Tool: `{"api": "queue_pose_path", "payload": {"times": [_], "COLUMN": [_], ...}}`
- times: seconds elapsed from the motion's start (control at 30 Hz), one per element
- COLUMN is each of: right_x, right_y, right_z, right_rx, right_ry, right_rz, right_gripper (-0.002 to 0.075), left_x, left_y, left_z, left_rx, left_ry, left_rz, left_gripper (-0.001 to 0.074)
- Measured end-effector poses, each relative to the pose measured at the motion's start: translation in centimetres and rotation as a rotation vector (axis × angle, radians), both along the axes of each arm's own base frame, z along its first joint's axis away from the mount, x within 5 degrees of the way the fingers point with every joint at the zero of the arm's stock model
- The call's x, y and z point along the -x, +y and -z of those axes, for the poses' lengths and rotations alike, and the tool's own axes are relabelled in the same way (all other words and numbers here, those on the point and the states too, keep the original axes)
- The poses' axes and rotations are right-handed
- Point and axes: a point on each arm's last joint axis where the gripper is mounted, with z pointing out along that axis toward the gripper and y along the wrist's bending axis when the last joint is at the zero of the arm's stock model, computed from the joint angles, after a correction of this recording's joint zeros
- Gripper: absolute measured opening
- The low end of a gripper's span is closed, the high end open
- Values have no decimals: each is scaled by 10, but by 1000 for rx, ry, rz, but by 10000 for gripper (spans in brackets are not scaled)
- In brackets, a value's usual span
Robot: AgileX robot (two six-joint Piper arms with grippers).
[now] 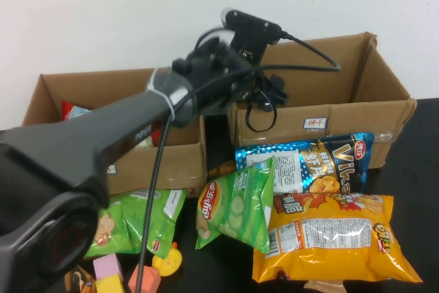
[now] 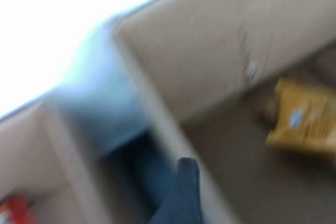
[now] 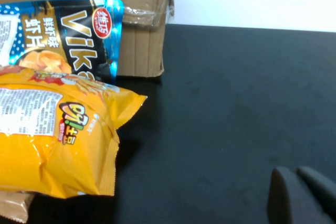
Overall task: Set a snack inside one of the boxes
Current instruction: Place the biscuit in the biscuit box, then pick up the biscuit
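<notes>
Two open cardboard boxes stand at the back, the left box (image 1: 62,84) and the right box (image 1: 384,80). My left gripper (image 1: 267,90) hovers over the wall between them, at the right box's left end. In the blurred left wrist view one dark finger (image 2: 186,182) shows with nothing in it, and a yellow snack (image 2: 304,119) lies on the right box's floor. The jaws look open. My right gripper (image 3: 299,192) is shut and empty, high over the black table (image 3: 236,103), to the right of the yellow bag (image 3: 52,145). It is out of the high view.
In front of the boxes lie a blue Vika bag (image 1: 309,166), a big yellow bag (image 1: 329,238), a green Lay's bag (image 1: 236,204) and another green bag (image 1: 137,221). A red packet (image 1: 68,109) sits in the left box. A toy duck (image 1: 168,262) and blocks (image 1: 106,265) lie front left.
</notes>
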Motion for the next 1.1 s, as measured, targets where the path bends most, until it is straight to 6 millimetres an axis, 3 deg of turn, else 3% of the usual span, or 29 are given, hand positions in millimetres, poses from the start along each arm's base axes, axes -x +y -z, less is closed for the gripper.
{"api": "queue_pose_path", "payload": {"times": [0.1,0.27,0.43,0.57,0.7,0.87,0.97,1.1], "right_x": [0,0,0,0,0,0,0,0], "right_y": [0,0,0,0,0,0,0,0], "right_z": [0,0,0,0,0,0,0,0], "right_rx": [0,0,0,0,0,0,0,0], "right_ry": [0,0,0,0,0,0,0,0], "right_rz": [0,0,0,0,0,0,0,0], "right_gripper": [-1,-1,-1,-1,-1,-1,-1,-1], "left_x": [29,93,143,173,195,208,207,203], "left_y": [2,-3,13,35,63,106,128,153], "left_z": [-26,-56,-32,-3,34,77,85,89], "left_rx": [-187,-418,-425,-393,-383,-339,-246,-129], "left_ry": [81,208,419,522,630,749,729,684], "left_rz": [13,165,230,199,130,-55,-187,-329], "left_gripper": [568,373,198,163,223,472,572,602]}}
